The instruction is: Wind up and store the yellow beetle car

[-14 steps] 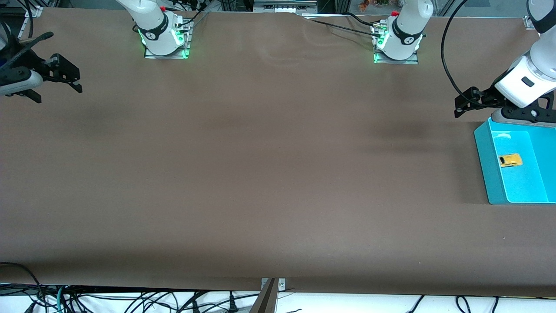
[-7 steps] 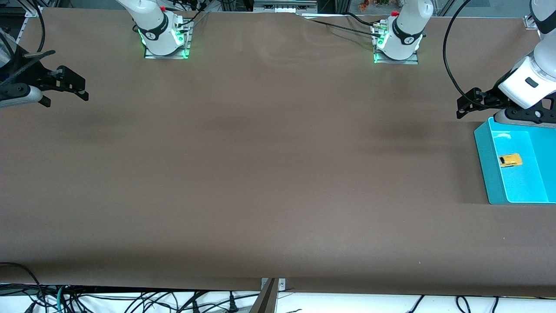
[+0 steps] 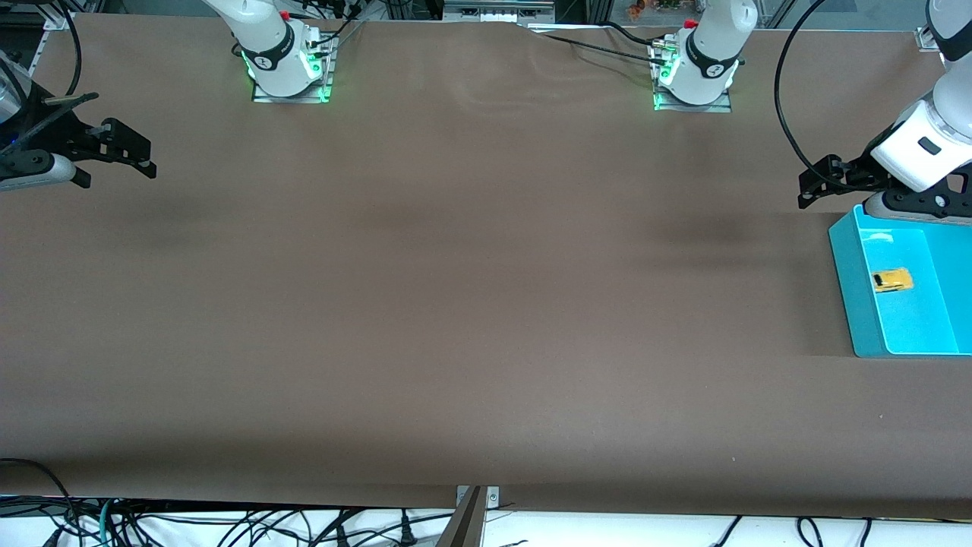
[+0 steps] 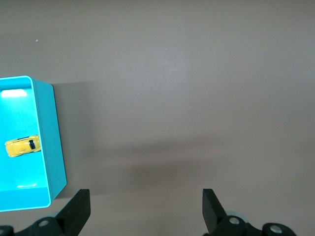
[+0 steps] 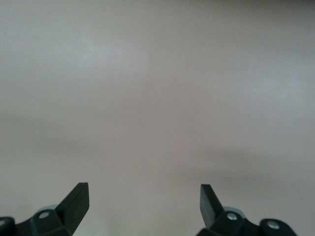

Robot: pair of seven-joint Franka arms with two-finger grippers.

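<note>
The yellow beetle car (image 3: 892, 281) lies inside a teal bin (image 3: 849, 292) at the left arm's end of the table. It also shows in the left wrist view (image 4: 22, 146), inside the bin (image 4: 53, 147). My left gripper (image 3: 806, 186) is open and empty, up in the air over the table just beside the bin's corner nearest the robot bases; its jaws (image 4: 145, 199) stand wide apart over bare table. My right gripper (image 3: 118, 176) is open and empty, over bare table at the right arm's end (image 5: 142, 191).
A brown mat (image 3: 471, 289) covers the table. The two arm bases (image 3: 287, 72) (image 3: 695, 76) stand along the edge farthest from the front camera. Cables hang past the table edge nearest that camera.
The right gripper shifted slightly toward the table's middle. The left gripper stayed almost in place. Over the last half second both barely moved. The car stayed in the bin.
</note>
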